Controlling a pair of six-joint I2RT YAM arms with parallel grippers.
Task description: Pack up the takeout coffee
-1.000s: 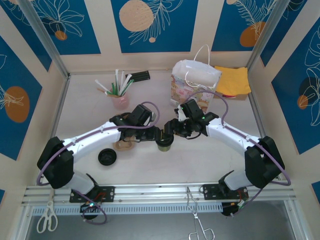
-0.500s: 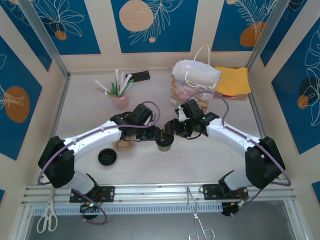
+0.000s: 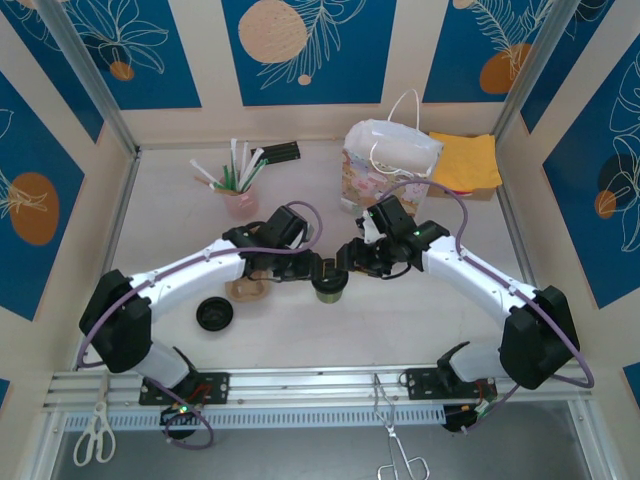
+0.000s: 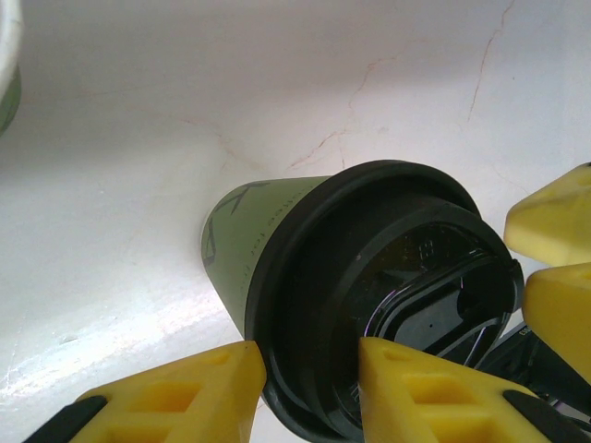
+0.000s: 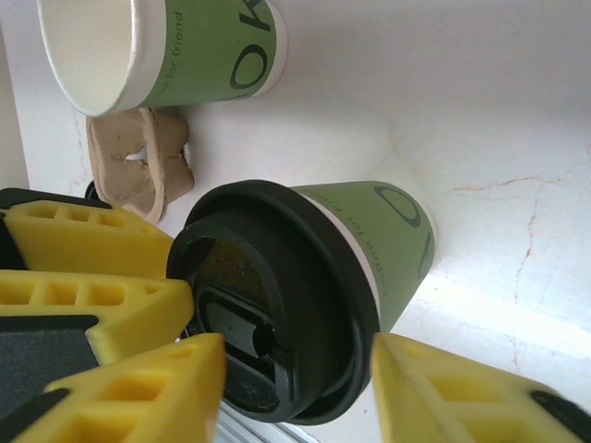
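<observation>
A green paper coffee cup [image 3: 328,290] [image 4: 263,231] [image 5: 392,231] with a black lid [image 4: 397,277] [image 5: 277,286] stands mid-table. My left gripper [image 3: 316,268] [image 4: 305,355] is shut on the lid's rim, one finger outside the edge and one on top. Opposite it, my right gripper [image 3: 347,268] [image 5: 295,355] is open and straddles the lid from the other side, its outer finger [image 5: 434,388] just off the rim. A second green cup [image 5: 185,41], open and empty, stands by a cardboard carrier [image 3: 245,290] [image 5: 138,161]. A white patterned paper bag [image 3: 385,165] stands at the back.
A loose black lid [image 3: 214,314] lies at the front left. A pink cup of straws [image 3: 240,195] is at the back left and a yellow napkin [image 3: 465,160] at the back right. Scissors [image 3: 95,435] and tongs [image 3: 400,460] lie below the table's front rail.
My right arm has swung its elbow outward to the right, and its jaws have narrowed a little around the lid. The left gripper and the cup have stayed in place.
</observation>
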